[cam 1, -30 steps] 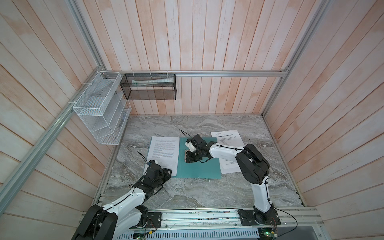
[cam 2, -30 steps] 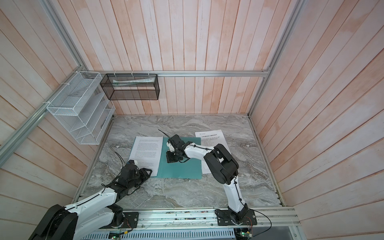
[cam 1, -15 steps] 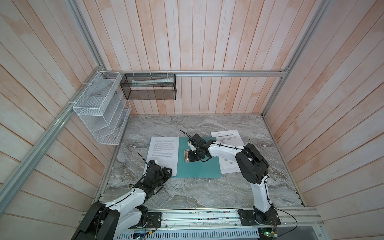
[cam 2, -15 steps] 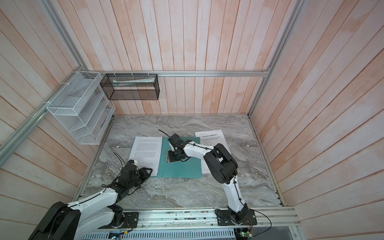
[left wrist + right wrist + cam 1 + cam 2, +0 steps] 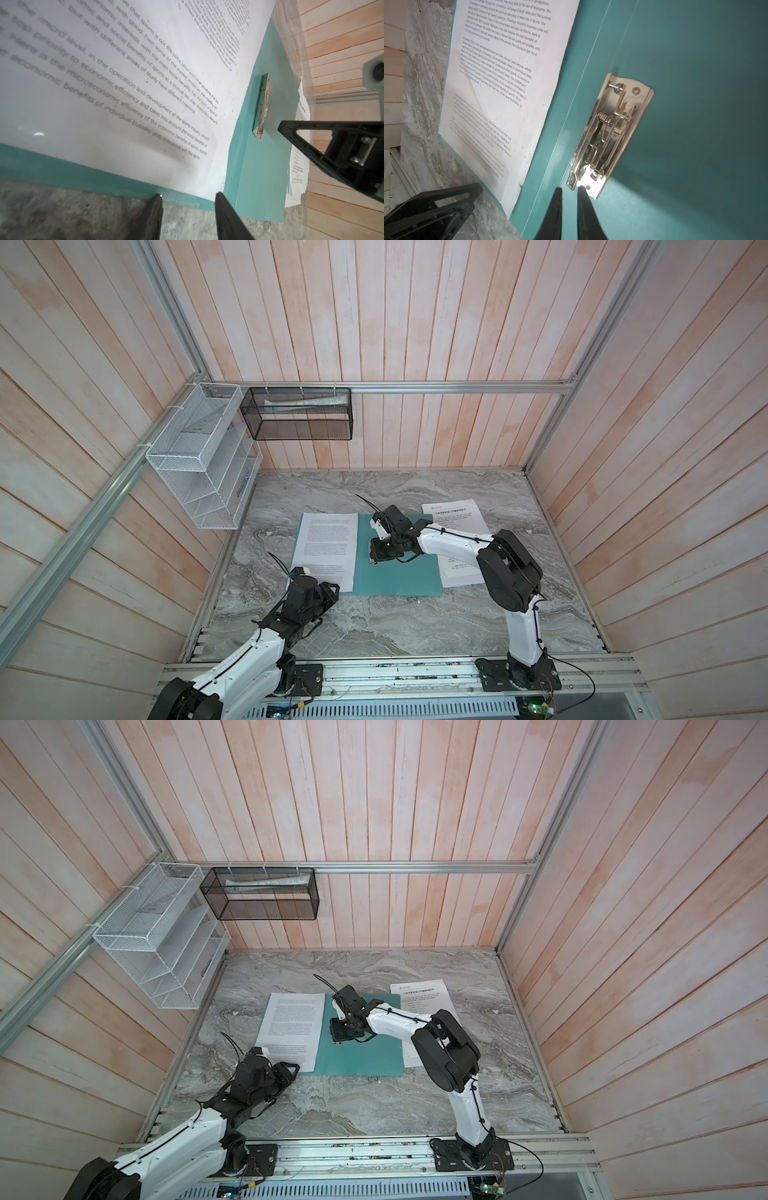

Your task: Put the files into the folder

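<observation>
The right gripper (image 5: 376, 558) reaches over the middle of the open teal folder (image 5: 399, 578), which lies flat at the centre of the desk (image 5: 374, 626) in both top views. One printed sheet (image 5: 326, 545) lies on its left flap and a headed sheet (image 5: 455, 522) just beside its right edge. In the left wrist view the left gripper (image 5: 188, 195) stands moderately wide and empty at the folder's near edge. In the right wrist view the right gripper's jaws are parted by only a narrow slit and hold nothing, their tips at the near end of the metal clip (image 5: 610, 133).
</observation>
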You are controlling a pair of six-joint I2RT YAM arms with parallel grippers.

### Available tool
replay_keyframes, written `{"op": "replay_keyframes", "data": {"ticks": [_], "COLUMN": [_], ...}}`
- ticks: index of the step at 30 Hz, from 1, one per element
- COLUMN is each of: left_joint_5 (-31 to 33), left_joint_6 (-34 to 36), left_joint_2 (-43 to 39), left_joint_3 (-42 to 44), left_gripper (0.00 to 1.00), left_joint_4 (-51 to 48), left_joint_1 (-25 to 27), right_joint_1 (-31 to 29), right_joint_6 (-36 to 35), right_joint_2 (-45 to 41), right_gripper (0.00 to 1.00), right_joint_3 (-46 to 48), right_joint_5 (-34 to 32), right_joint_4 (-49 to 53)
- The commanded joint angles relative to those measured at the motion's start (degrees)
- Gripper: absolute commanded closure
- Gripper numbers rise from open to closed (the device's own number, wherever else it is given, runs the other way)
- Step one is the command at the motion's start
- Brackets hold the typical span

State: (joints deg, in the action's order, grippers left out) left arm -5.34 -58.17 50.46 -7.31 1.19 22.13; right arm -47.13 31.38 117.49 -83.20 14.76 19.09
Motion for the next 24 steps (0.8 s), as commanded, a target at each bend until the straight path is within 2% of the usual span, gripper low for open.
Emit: {"op": "replay_keyframes", "data": {"ticks": [1, 20, 24], "left_joint_5": [1.4, 1.0, 1.0], "left_joint_6": [-0.2, -0.1, 0.0], "left_joint_2": [0.7, 2.1, 2.2], "left_joint_3": [1.8, 2.0, 1.9], "left_gripper": [0.55, 0.55, 0.56], "left_joint_4": [-5.9, -4.1, -4.2], "left_joint_1": [-0.2, -0.3, -0.3], "right_joint_1": [-0.6, -0.7, -0.7], "right_joint_6": [0.7, 0.4, 0.4], "right_joint_2": [1.5, 6.5, 6.6], "right_gripper": [0.86, 0.86, 0.90], "right_joint_3": [-1.0, -2.3, -1.8], "right_joint_5": [0.6, -1.0, -1.0], "right_joint_4": [0.2, 1.4, 1.6]}}
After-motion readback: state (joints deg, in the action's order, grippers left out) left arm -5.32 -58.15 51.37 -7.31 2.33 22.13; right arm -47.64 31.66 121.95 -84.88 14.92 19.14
